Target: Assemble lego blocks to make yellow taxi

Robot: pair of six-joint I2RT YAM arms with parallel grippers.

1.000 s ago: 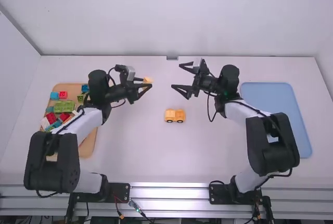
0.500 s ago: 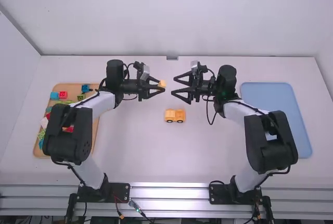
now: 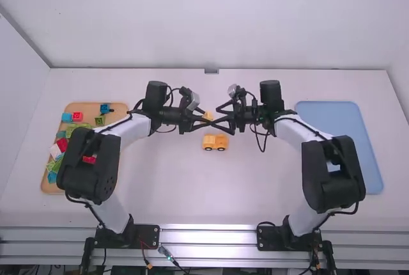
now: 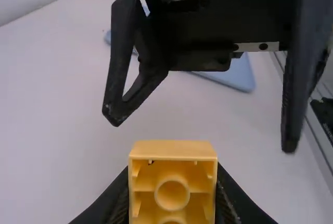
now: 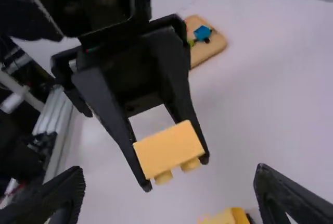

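In the high view, your left gripper (image 3: 207,119) has been travelling toward the middle, carrying a small yellow-orange plastic block (image 3: 208,116) up to your right gripper (image 3: 216,115), which has been shifting only slightly. The 2 arms are facing each other above the white table (image 3: 166,192), both wrists bending inward, and the block is hanging just beyond a yellow-orange toy car body with black wheels (image 3: 215,142). A tan board (image 3: 108,182) of coloured blocks is lying by your left arm, a pale blue tray (image 3: 367,160) by your right.

In the left wrist view, you are seeing your left fingers clamping the block by its sides, its hollow underside facing this camera. Its long axis is probably running along those fingers, toward the right gripper.

In the right wrist view, your right fingers are standing wide apart, with the block straight ahead between their lines, 2 studs showing. If you are planning a handover, the right gripper is probably needing a little more advance before closing.
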